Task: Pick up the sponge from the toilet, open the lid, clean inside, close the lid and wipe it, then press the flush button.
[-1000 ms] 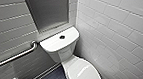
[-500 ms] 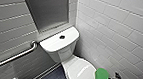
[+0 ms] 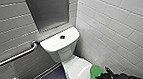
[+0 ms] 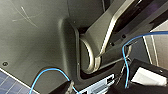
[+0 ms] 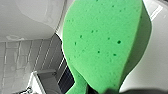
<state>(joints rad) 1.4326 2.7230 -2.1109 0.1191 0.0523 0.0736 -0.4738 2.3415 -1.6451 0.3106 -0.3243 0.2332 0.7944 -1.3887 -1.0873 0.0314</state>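
1. The right gripper (image 3: 101,76) reaches in from the right side, and it is clamped on the edge of the sponge (image 3: 95,76).
2. The sponge is bright green and hangs at the front right part of the lid (image 3: 77,68). I cannot tell if it touches the lid.
3. The lid lies down, closed, on the toilet (image 3: 61,53).
4. The flush button (image 3: 62,37) sits in the middle of the tank top, well apart from the sponge.
5. A metal grab bar (image 3: 13,58) is fixed on the tiled wall left of the toilet.
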